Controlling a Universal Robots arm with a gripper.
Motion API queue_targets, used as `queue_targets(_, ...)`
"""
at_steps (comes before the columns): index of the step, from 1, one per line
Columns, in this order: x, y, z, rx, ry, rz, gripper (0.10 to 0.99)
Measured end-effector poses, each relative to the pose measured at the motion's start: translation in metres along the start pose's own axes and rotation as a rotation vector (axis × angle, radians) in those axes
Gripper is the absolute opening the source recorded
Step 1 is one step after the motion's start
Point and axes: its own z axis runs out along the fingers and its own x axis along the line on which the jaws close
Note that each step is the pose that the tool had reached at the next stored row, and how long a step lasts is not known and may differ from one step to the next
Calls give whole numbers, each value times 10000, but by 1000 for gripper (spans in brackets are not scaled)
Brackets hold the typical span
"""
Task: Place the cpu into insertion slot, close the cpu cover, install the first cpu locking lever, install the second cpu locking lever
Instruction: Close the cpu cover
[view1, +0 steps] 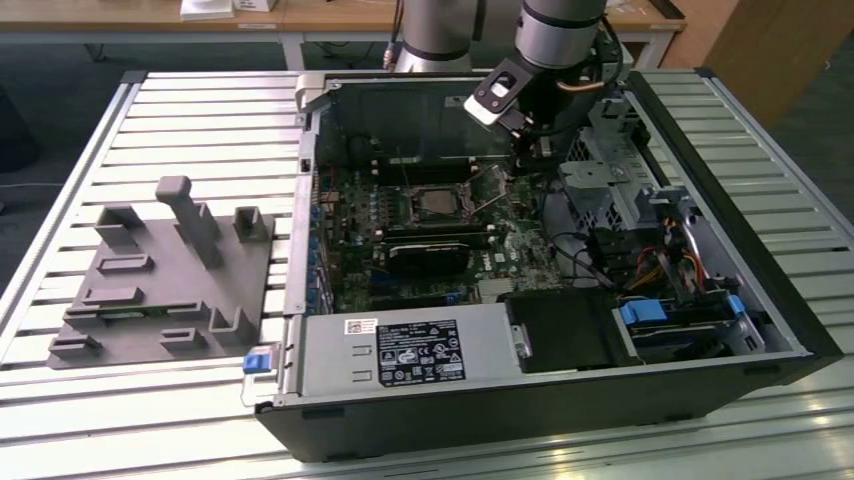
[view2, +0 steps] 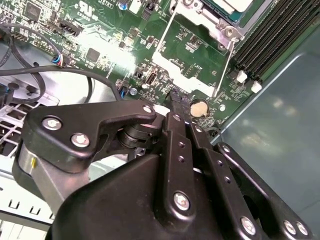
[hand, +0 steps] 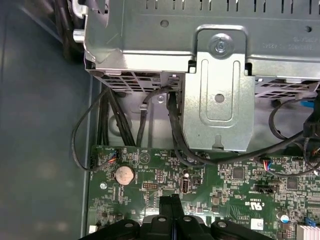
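Fingers (hand: 165, 205) pressed together, nothing pinched, tips just beside coin battery (hand: 124, 174); I could scrape motherboard (hand: 225, 190) parts there or slip off the locking lever (view2: 223, 67) near it.

Lab, slatted aluminium workbench (view1: 200, 110), opened computer tower (view1: 534, 425), wooden desks (view1: 334, 15) behind

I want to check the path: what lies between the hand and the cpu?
In the second wrist view, green motherboard with small parts lies between the hand and the cpu; a thin locking lever runs alongside.
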Motion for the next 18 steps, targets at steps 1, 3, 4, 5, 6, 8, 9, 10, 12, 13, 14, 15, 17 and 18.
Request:
queue_targets(1, 2, 3, 11, 4, -1, 0, 106)
queue_targets(3, 3, 10, 29, 12, -3, 0, 106)
queue_targets(4, 3, 13, 38, 16, -3, 1, 106)
queue_targets(5, 4, 14, 47, 20, -4, 1, 106)
queue_targets(6, 4, 14, 56, 23, -4, 2, 106)
queue_targets(8, 3, 14, 73, 24, -7, 2, 106)
queue_targets(9, 3, 13, 81, 24, -7, 1, 106)
queue_targets(10, 3, 8, 84, 25, -9, 0, 106)
queue_targets(12, 3, -16, 86, 24, -9, 0, 106)
queue_targets(13, 4, -36, 86, 25, -10, 1, 106)
queue_targets(14, 4, -56, 86, 24, -9, 1, 106)
queue_targets(15, 4, -70, 86, 24, -9, 1, 106)
queue_targets(17, 5, -93, 85, 24, -9, 1, 106)
queue_targets(18, 5, -102, 85, 24, -8, 1, 106)
